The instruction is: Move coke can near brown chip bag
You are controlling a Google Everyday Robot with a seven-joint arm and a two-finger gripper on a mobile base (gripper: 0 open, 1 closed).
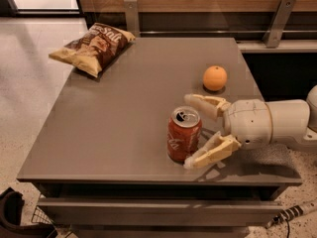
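Observation:
The coke can [183, 134], red with white script and a silver top, stands upright near the front right of the grey table [124, 128]. My gripper [189, 131] reaches in from the right at can height. It is open, with one finger [205, 103] behind the can and the other [210, 152] in front of it, both at the can's right side. The brown chip bag [93, 47] lies flat at the table's far left corner, well away from the can.
A round orange fruit [215, 78] sits on the table just behind my gripper. A wooden wall panel with metal brackets [131, 15] runs along the back. The table's front edge is close to the can. A dark object [15, 214] lies on the floor at lower left.

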